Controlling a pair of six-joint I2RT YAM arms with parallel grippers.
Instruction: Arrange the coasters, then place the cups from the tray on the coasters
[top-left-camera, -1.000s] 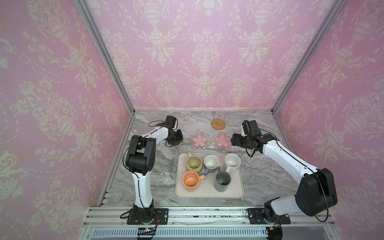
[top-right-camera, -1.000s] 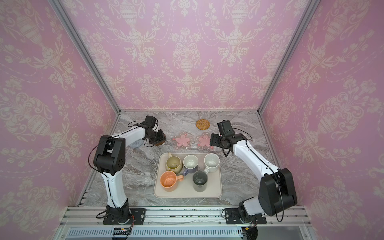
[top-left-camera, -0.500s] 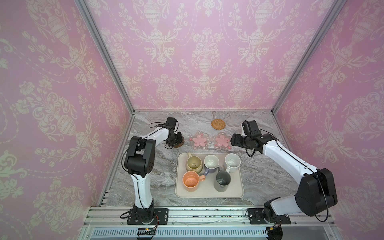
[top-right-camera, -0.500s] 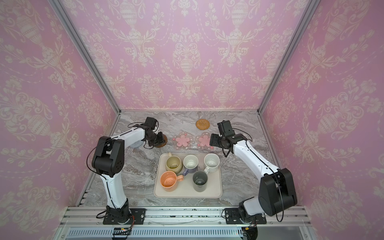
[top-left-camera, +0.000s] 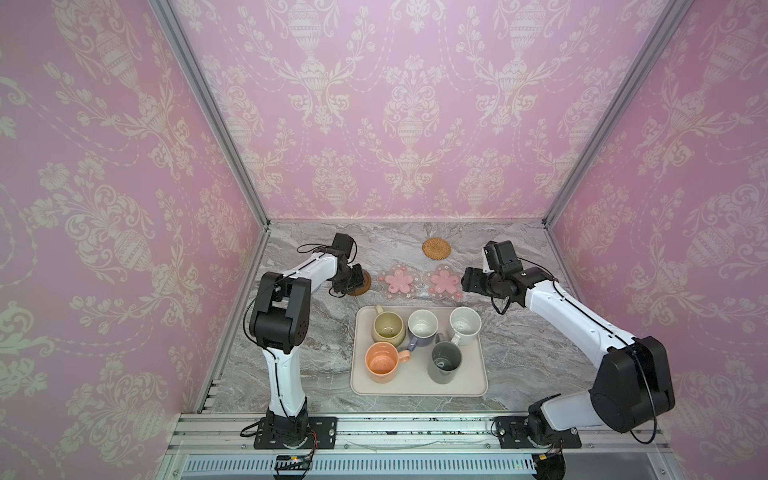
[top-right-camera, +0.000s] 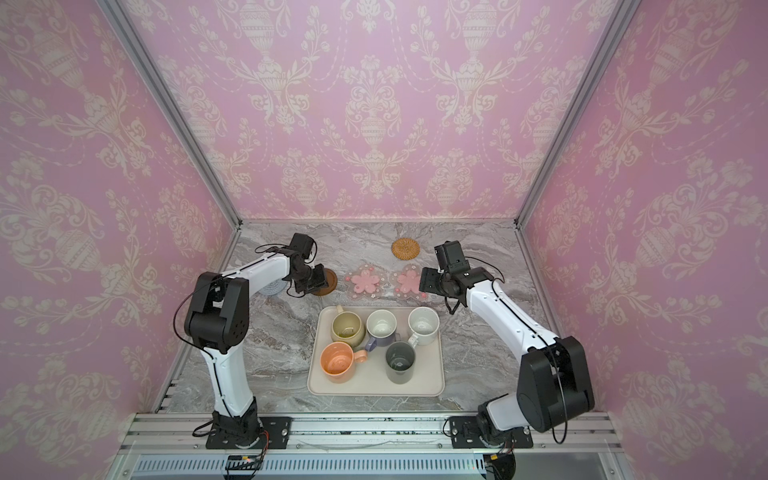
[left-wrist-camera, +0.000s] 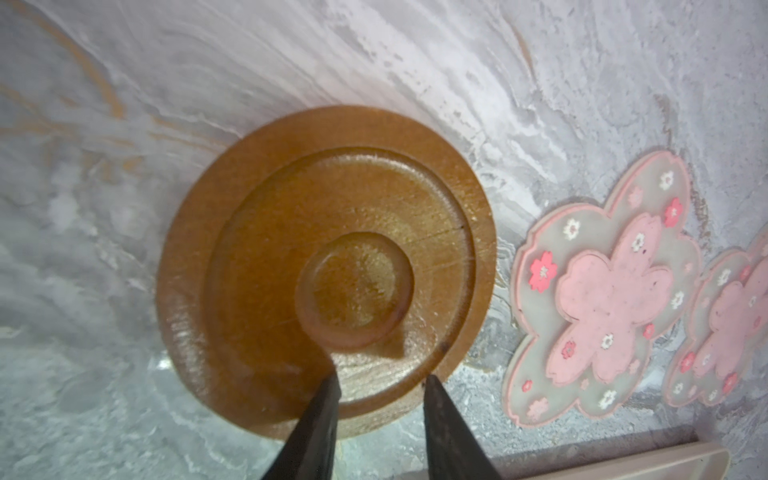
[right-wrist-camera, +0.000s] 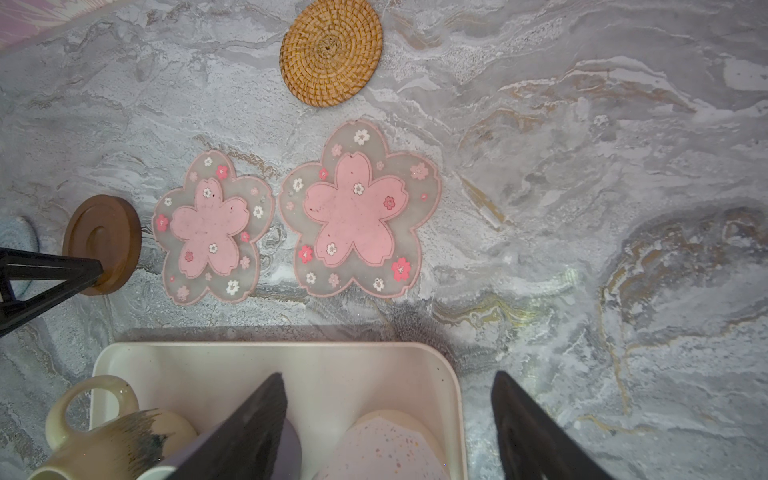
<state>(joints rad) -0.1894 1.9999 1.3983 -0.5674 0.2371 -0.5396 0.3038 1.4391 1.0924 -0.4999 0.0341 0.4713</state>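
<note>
The dark brown disc coaster (left-wrist-camera: 328, 249) lies flat on the marble. My left gripper (left-wrist-camera: 382, 377) hovers over its near rim, jaws partly open with nothing between them. Two pink flower coasters (top-left-camera: 398, 281) (top-left-camera: 442, 282) lie side by side to its right. The tan rattan coaster (top-left-camera: 436, 248) sits behind them. A blue-grey woven coaster (top-right-camera: 272, 286) peeks out under the left arm. My right gripper (right-wrist-camera: 388, 374) is open above the tray's (top-left-camera: 415, 386) far right corner and the white speckled cup (top-left-camera: 465, 325). The olive (top-left-camera: 388, 328), lavender (top-left-camera: 422, 326), peach (top-left-camera: 381, 362) and dark grey (top-left-camera: 446, 362) cups stand in the tray.
Pink patterned walls close in the marble table on three sides. The tray takes the middle front. Bare marble lies to the right of the flower coasters and on both sides of the tray.
My left gripper has shifted slightly toward the tray over the brown disc. The right arm has not moved.
</note>
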